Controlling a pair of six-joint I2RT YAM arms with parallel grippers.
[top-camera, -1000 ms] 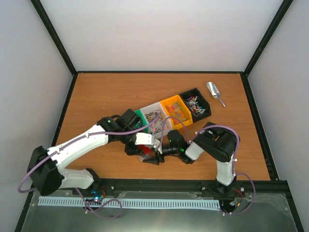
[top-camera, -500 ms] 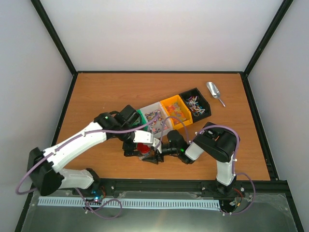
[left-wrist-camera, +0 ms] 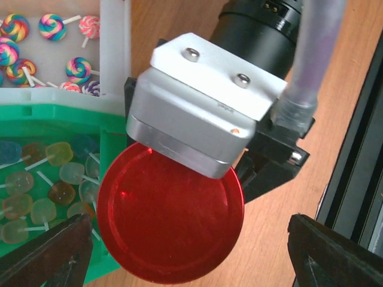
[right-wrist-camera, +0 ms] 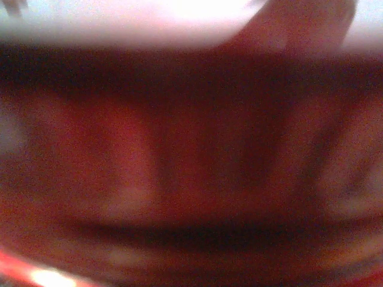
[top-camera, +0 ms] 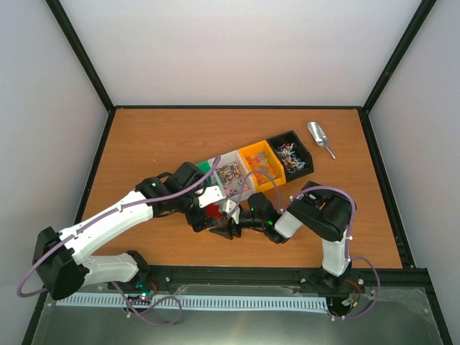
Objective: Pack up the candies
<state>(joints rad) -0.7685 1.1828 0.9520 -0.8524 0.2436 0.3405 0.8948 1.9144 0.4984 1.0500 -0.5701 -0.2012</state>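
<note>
The candies are small lollipops lying in a row of bins: swirled ones (left-wrist-camera: 48, 27) in the white bin (top-camera: 230, 176), pale ones (left-wrist-camera: 36, 179) in the green bin (left-wrist-camera: 66, 116), and more in the orange (top-camera: 260, 164) and black (top-camera: 291, 154) bins. A red round lid (left-wrist-camera: 170, 221) faces up just in front of the green bin. My left gripper (left-wrist-camera: 191, 257) hovers over it, open wide, with both fingers clear of its rim. My right gripper (top-camera: 231, 227) reaches in from the right with its black fingers on either side of the red-lidded container. Blurred red fills the right wrist view.
A silver metal scoop (top-camera: 318, 136) lies at the back right, beyond the black bin. The two arms meet close together near the table's front edge (top-camera: 237, 267). Bare wooden tabletop (top-camera: 151, 144) stretches to the left and behind the bins.
My left gripper has opened off the red lid, and the left arm has swung a little to the left. The right arm has moved only a little.
</note>
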